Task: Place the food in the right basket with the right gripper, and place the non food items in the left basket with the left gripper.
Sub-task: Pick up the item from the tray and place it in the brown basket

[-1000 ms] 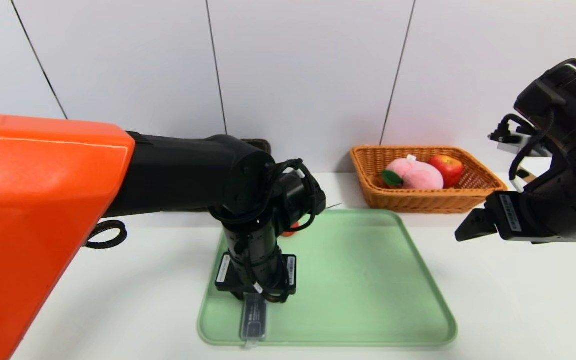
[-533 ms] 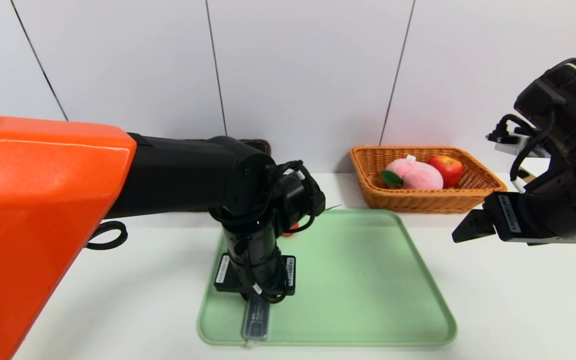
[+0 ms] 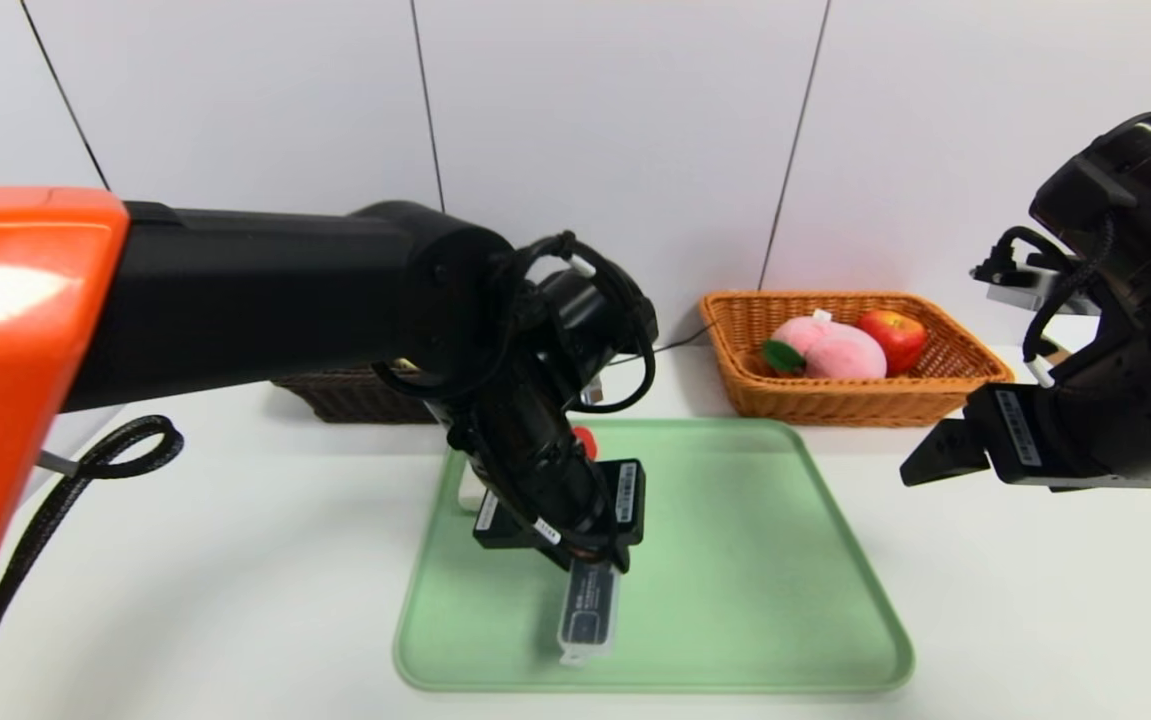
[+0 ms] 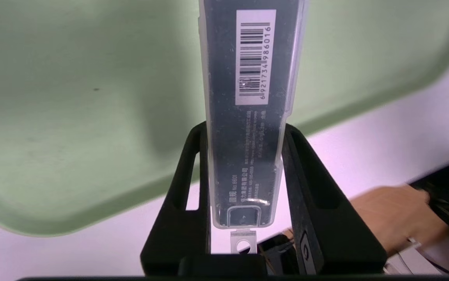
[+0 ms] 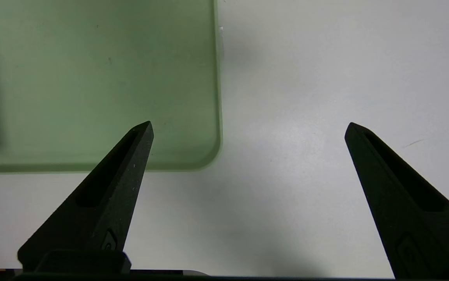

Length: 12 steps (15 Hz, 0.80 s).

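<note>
The white desk (image 3: 985, 620) held a green tray (image 3: 735, 560) near its front edge. The orange-tan right basket (image 3: 850, 395) sat toward the back right corner, with a pink peach (image 3: 835, 352) and a red apple (image 3: 895, 335) inside. The dark left basket (image 3: 345, 392) sat at the back, left of the tray. The left tool (image 3: 590, 585) was clamped on the grey case (image 3: 587, 620), lifted over the tray. The right tool (image 5: 247, 128) hung wide apart over the desk, by the tray's right edge. A small red fruit (image 3: 585, 440) peeked out on the tray behind the left arm.
</note>
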### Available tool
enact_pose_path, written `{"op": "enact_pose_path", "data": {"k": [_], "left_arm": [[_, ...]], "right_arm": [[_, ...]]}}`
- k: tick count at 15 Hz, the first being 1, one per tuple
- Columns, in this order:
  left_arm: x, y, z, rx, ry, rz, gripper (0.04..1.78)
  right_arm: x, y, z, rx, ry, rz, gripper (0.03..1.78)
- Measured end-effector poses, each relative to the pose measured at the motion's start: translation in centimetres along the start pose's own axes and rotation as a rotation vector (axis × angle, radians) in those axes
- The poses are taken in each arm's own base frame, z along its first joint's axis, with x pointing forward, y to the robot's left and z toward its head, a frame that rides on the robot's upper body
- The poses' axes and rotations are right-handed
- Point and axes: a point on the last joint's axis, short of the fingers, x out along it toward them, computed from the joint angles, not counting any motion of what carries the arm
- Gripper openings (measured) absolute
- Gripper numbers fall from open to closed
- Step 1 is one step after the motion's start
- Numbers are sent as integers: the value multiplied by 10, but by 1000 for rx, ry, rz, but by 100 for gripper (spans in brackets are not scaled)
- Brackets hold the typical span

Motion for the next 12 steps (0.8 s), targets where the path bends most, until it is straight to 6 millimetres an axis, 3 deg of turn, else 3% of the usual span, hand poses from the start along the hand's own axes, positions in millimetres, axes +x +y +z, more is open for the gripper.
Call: {"op": "enact_pose_path", "data": {"k": [5, 8, 12], "left_arm": [[-74, -8, 6, 28, -221, -180, 56], [-109, 15, 26, -54, -499, -94, 56], [-129, 65, 54, -215, -684, 68, 56]], "right_arm": [[5, 2, 3, 7, -37, 17, 170], [10, 4, 6, 11, -61, 25, 170], [11, 4, 5, 9, -59, 23, 170]]}}
